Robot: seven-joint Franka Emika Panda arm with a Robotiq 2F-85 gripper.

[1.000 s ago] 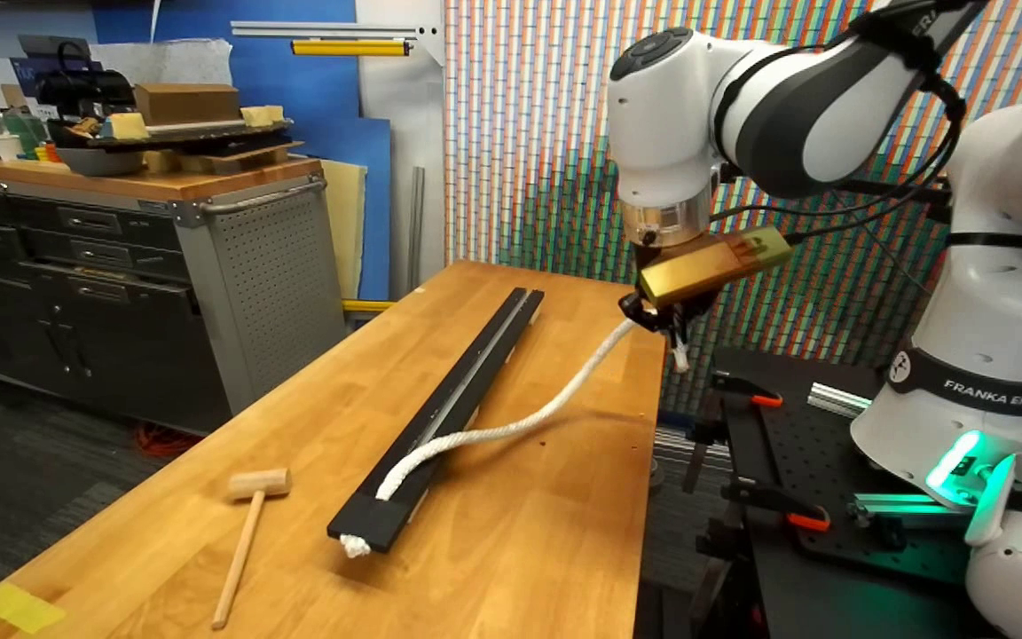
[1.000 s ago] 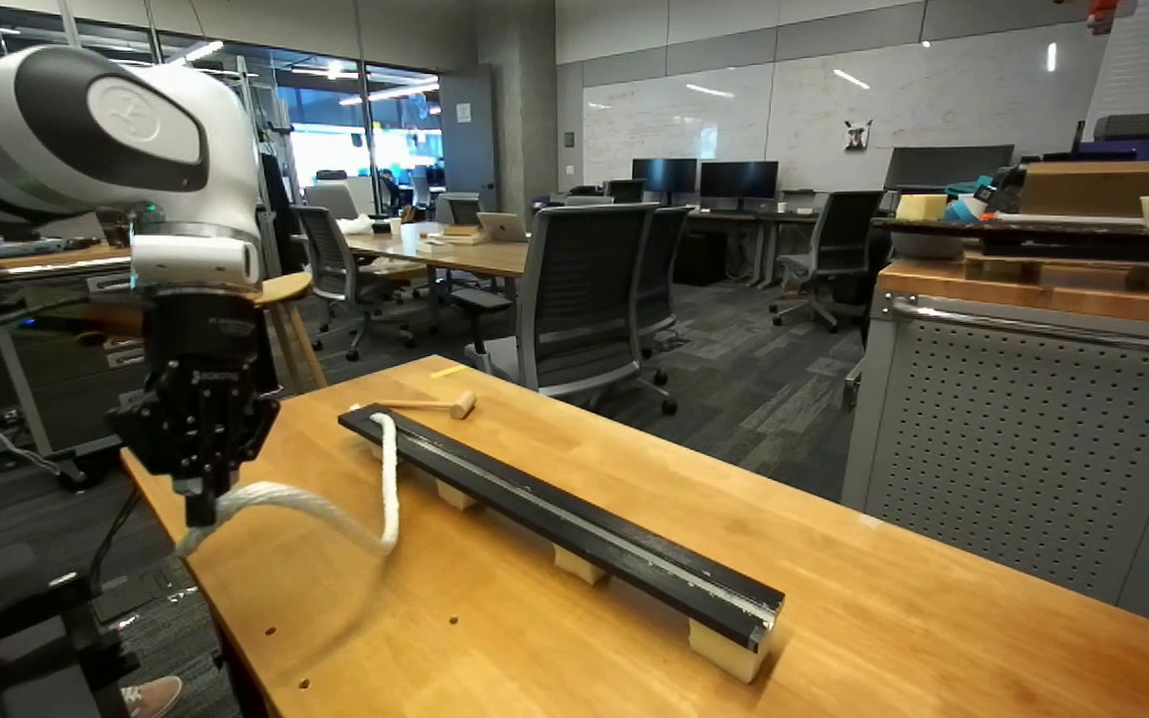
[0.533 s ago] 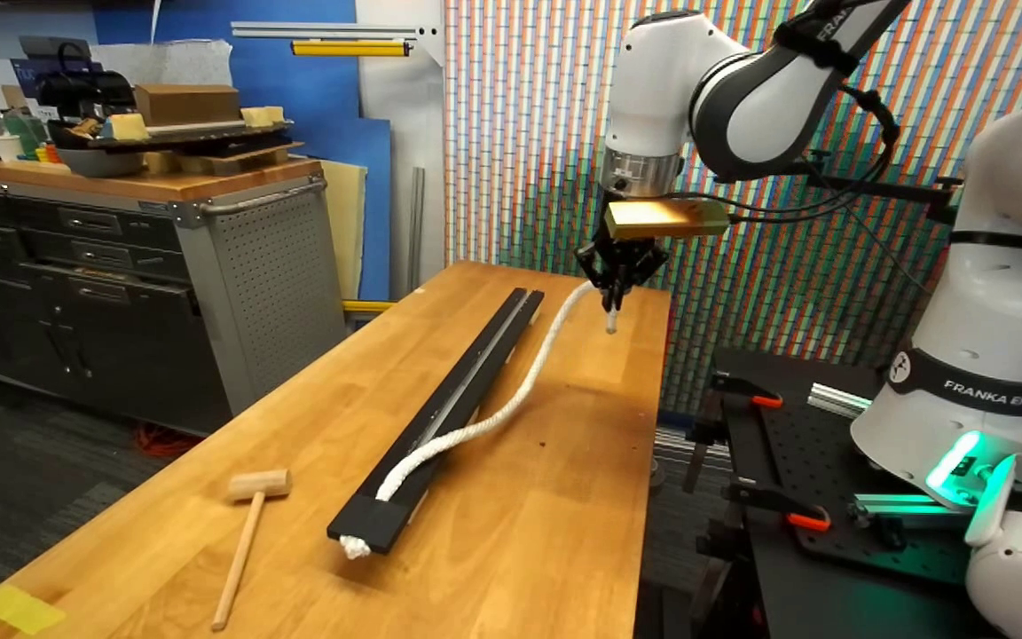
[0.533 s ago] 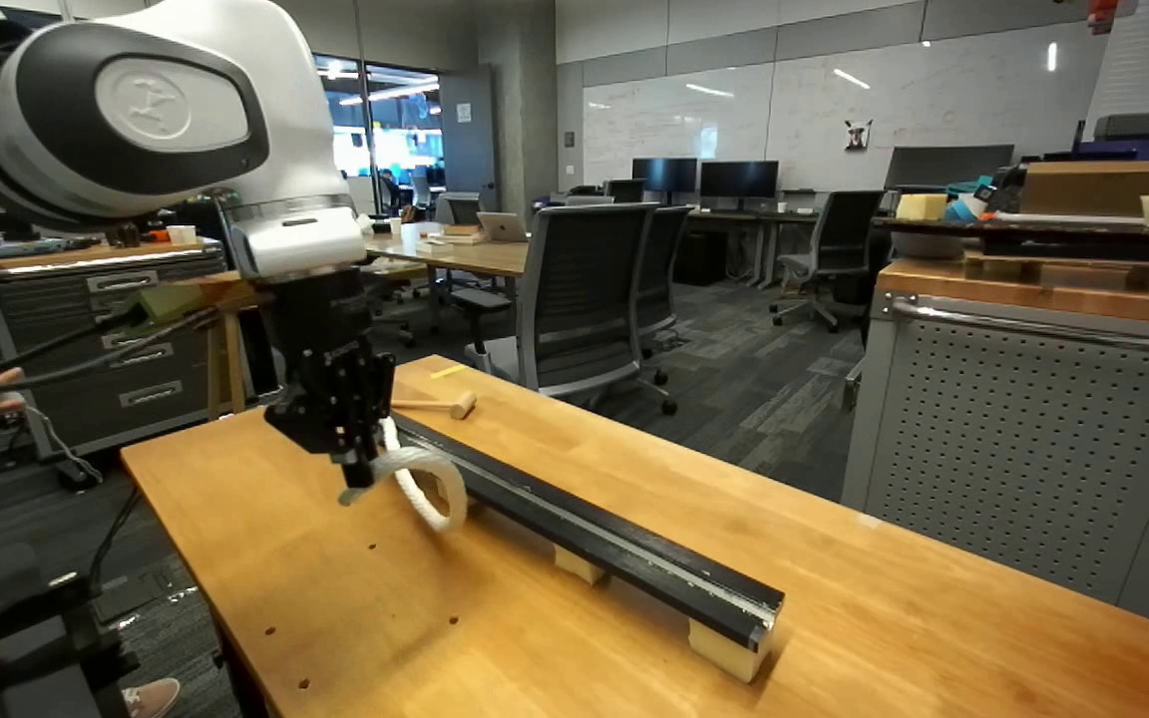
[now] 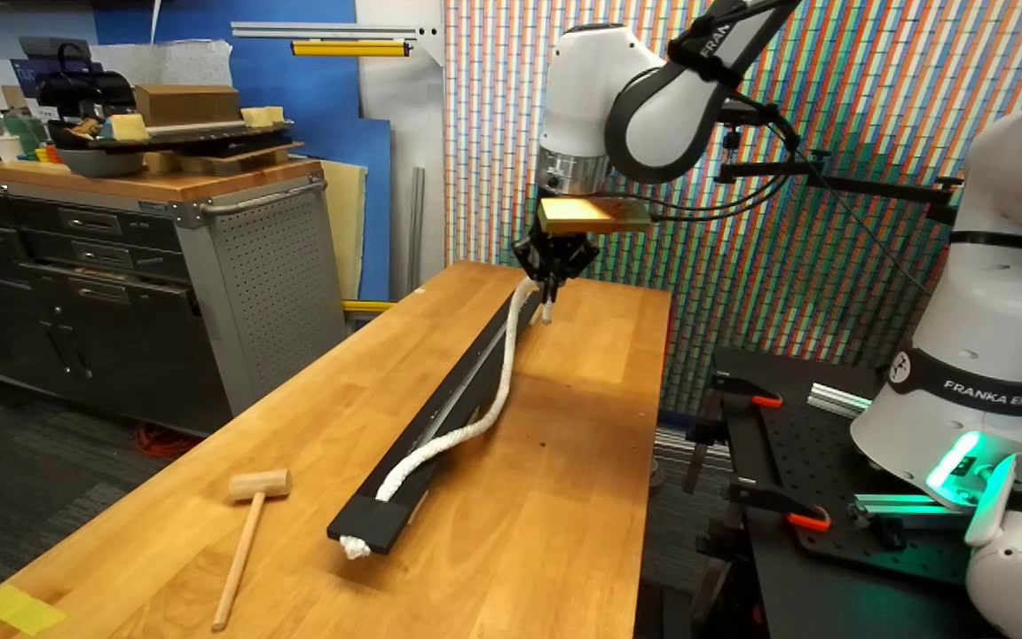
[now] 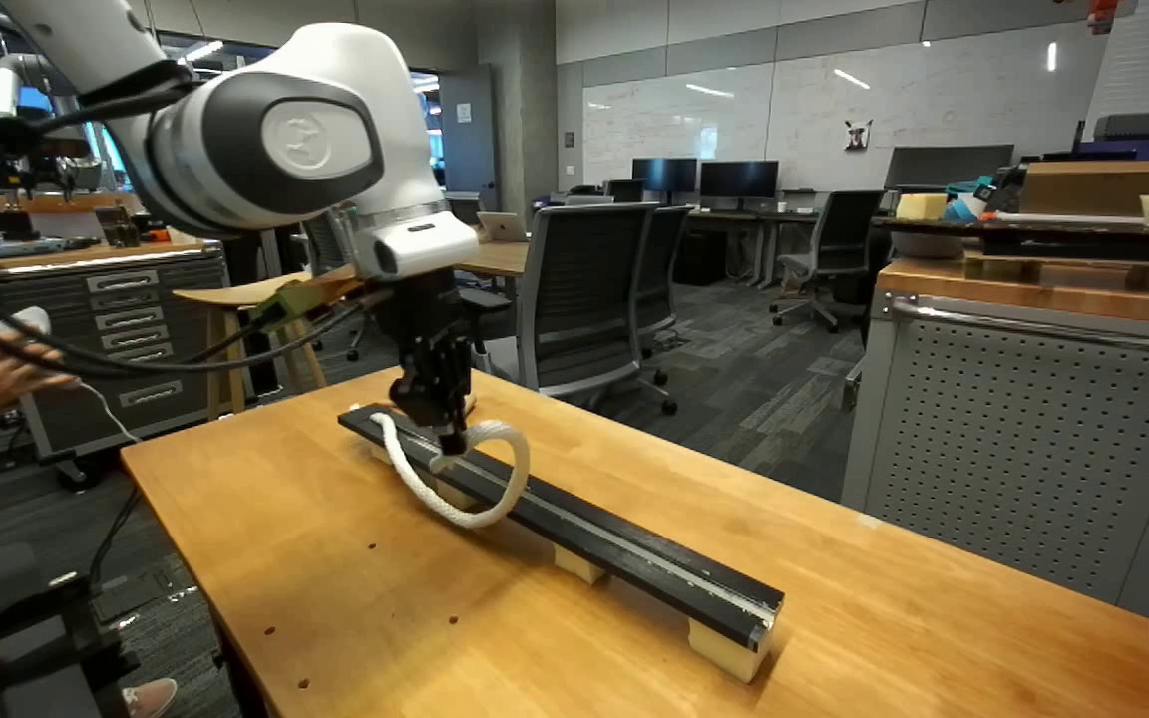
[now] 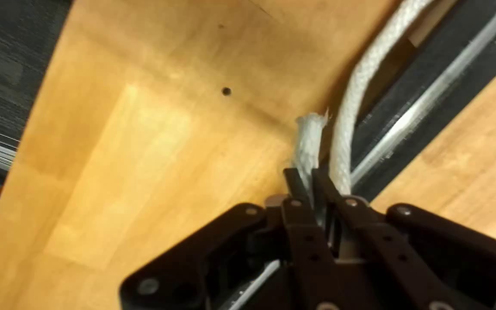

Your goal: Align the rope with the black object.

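Clamped on the rope close to its frayed end, between jaws narrowed to its thickness. Poking down out of the jaws, a short stub of it. Just beside that stub in the wrist view, the long run of rope, leading out of the jaws in a bend. In both exterior views, bowed out to one side of the bar and sagging low over the worktop, between the jaws and one end of the bar. Hard to tell whether touching the worktop at the lowest bend. Well apart from the jaws, laid over the bar's top and passing into it, with a white tuft on the end face. At the jaws, held up above the worktop, near the bar; not directly over it. Visible on both sides of the jaws in the wrist view, the bar, black, pale-striped along its top. Beneath the bar, lower than the jaws, pale blocks. Well apart from the jaws, on the side of the bar away from the bowed rope, a mallet; farther off, a yellow patch.
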